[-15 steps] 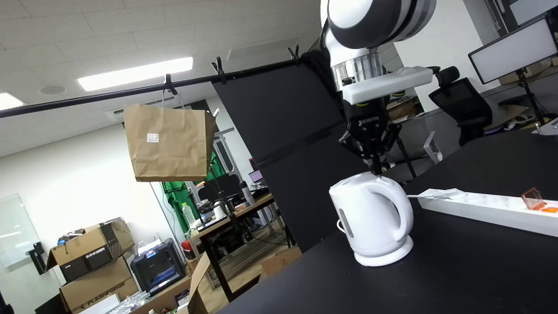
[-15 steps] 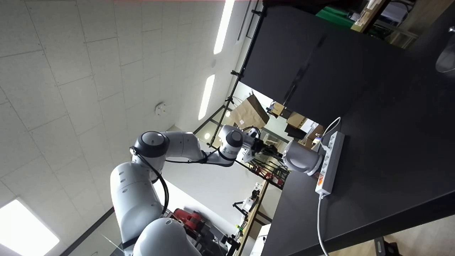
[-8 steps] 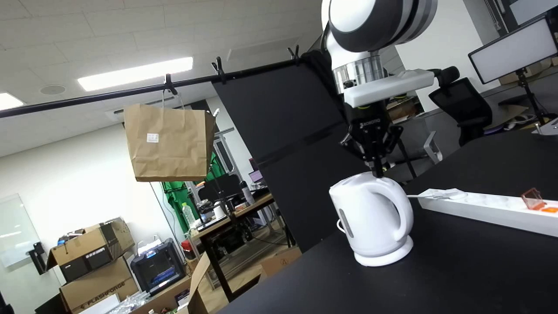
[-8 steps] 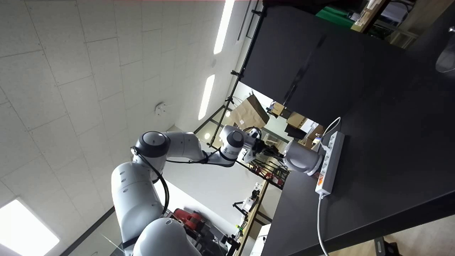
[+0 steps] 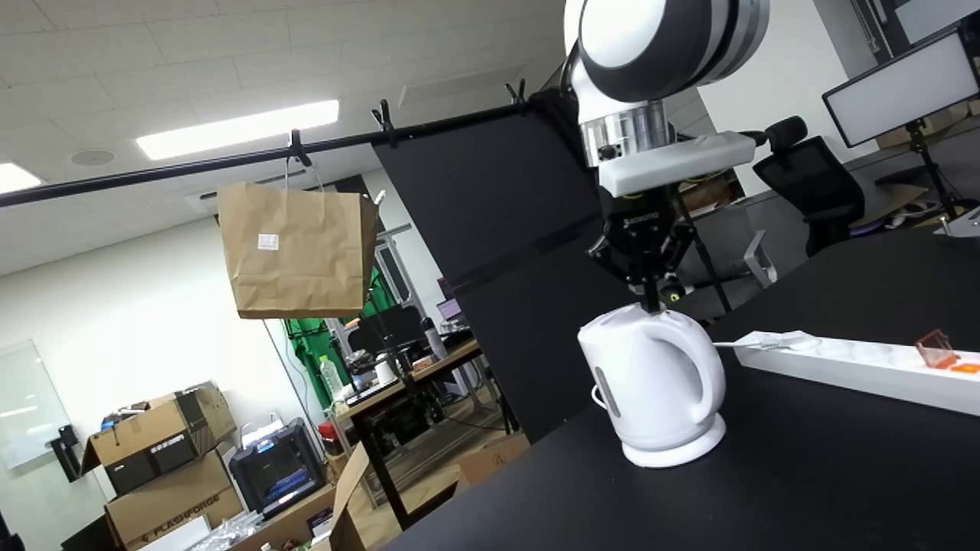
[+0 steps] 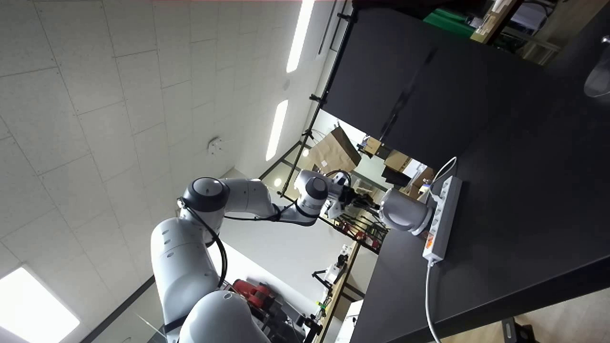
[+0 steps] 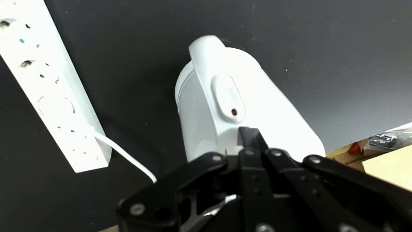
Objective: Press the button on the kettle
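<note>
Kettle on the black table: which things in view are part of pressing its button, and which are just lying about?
Part of the job:
kettle
oval switch on top of it, probably the button
claw, shut
power strip, likely feeding the kettle

Just lying about:
paper bag, hanging
cardboard boxes
office chair
plastic bottle

The kettle (image 5: 651, 375) and its button (image 7: 227, 96) look smooth, faintly glossy plastic. In an exterior view the power strip (image 5: 857, 373) at the kettle's three o'clock is plastic, the bag (image 5: 295, 264) at its ten o'clock creased paper. The counter (image 7: 328, 61) is matt, specked; the tool (image 7: 252, 138), matt with shiny metal screws (image 7: 137, 209).
</note>
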Available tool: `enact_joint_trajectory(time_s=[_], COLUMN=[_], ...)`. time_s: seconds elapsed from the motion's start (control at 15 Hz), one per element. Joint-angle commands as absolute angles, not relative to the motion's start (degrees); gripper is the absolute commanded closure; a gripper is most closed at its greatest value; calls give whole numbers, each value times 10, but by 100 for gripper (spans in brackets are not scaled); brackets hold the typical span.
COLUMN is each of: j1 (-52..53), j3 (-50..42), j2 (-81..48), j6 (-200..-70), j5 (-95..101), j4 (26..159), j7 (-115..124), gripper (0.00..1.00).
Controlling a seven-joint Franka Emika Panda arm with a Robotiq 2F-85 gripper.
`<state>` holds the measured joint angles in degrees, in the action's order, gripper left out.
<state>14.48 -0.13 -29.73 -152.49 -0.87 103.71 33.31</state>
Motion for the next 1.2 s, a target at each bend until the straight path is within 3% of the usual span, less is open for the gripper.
enact_joint_trajectory(time_s=[0.0, 0.33, 1.13], j1=[171, 191, 196], j3=[-26, -43, -54], j2=[-302, -300, -299], j6=[-1571, -1584, -1447], j5=[8, 9, 16], j4=[1042, 1041, 1006], j7=[346, 347, 369], gripper=[100, 100, 100])
